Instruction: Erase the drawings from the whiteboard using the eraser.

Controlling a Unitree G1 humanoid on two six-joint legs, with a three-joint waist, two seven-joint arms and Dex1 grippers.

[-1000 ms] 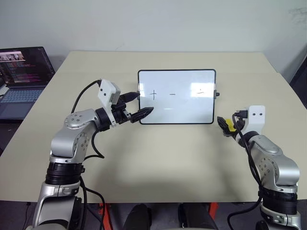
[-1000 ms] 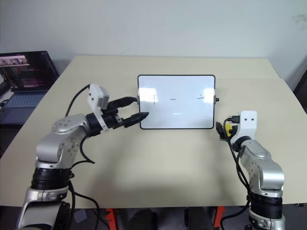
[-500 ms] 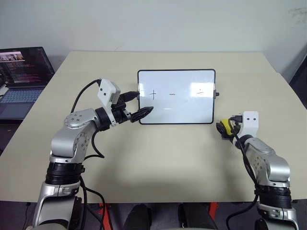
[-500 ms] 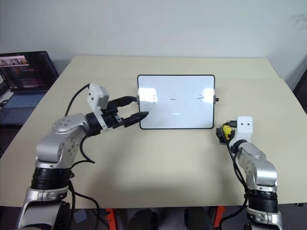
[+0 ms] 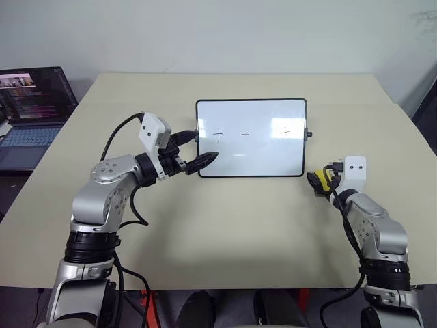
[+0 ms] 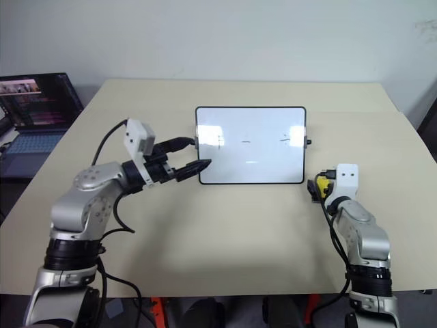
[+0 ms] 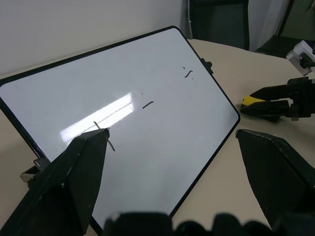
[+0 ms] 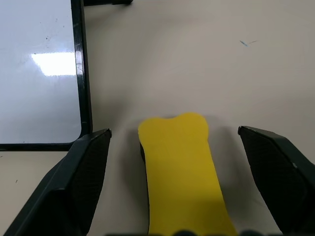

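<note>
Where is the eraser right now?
The eraser lies on the table on the robot's right, just off the whiteboard's near right corner, between the open fingers of the right gripper.

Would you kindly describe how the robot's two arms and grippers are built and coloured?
Both arms are silver-grey metal with black joint bands and loose black cables. Each wrist carries a white camera box. The left gripper and right gripper each have two black tapered fingers.

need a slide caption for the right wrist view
Open right gripper straddling the yellow eraser on the table, beside the whiteboard corner.
</note>
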